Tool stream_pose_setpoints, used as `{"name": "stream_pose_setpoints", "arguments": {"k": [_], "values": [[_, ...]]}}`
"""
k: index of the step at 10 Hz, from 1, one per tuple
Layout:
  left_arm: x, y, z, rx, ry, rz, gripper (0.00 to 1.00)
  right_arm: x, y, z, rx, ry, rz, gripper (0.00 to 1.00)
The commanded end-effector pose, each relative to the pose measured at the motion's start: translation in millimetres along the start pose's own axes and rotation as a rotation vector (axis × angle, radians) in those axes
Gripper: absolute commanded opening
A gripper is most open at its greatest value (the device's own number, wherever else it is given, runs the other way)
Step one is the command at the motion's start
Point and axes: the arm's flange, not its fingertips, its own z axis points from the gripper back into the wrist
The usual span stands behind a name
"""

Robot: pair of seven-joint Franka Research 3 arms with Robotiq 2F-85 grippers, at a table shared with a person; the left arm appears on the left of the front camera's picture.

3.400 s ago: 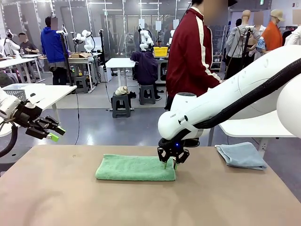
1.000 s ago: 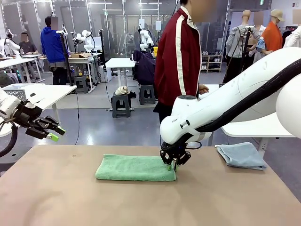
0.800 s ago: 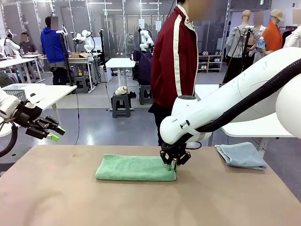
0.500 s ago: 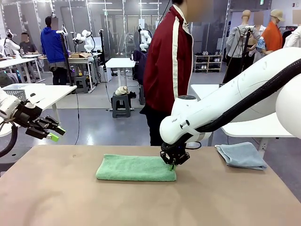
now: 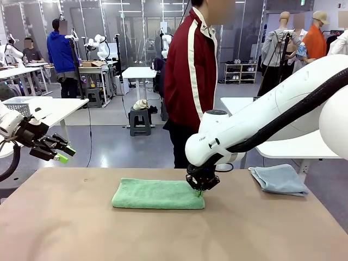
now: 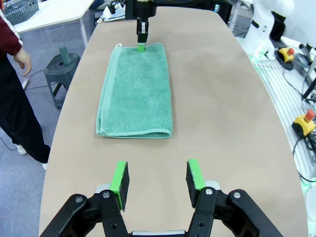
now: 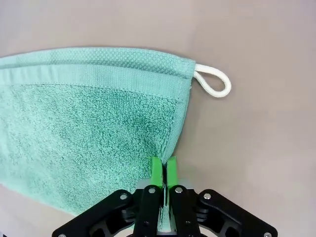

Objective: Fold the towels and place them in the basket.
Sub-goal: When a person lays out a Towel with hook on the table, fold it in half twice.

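A sea-green towel [image 5: 157, 194] lies folded into a long strip at the middle of the table. My right gripper [image 5: 200, 189] stands over its right end, shut on the towel's edge [image 7: 163, 170] close to the corner with the white hanging loop [image 7: 212, 84]. My left gripper [image 5: 60, 155] hangs in the air beyond the table's left end, open and holding nothing [image 6: 156, 177], looking along the green towel [image 6: 136, 91]. A grey-blue towel [image 5: 280, 178] lies crumpled at the table's far right. A lattice-walled grey basket [image 6: 22, 7] stands on a white side table.
A person in a dark red jacket [image 5: 187, 81] stands just behind the table's far edge; their hand [image 6: 22, 61] shows in the left wrist view. The white side table [image 5: 49, 109] is off to the left. Bare tabletop lies in front of the towel.
My right gripper's jaws have closed on the green towel's right end, nudging it slightly rightward. The person has walked to the left behind the table. My left arm has not moved.
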Motion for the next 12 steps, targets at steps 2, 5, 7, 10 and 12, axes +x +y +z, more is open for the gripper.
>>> {"name": "stream_pose_setpoints", "arguments": {"k": [2,5,7,10,12], "values": [[0,0,0,-0.006,0.005,-0.003,0.61,8,-30,8,0.037,-0.038,0.071,0.0],[0,0,0,-0.006,0.005,-0.003,0.61,9,-36,36,0.069,-0.021,0.102,0.0],[0,0,0,-0.006,0.005,-0.003,0.61,1,-26,57,0.081,-0.013,0.114,0.0],[0,0,0,-0.006,0.005,-0.003,0.61,-14,7,99,0.098,-0.049,0.13,0.0],[0,0,0,-0.006,0.005,-0.003,0.61,-17,47,116,0.079,-0.072,0.148,0.0]]}}
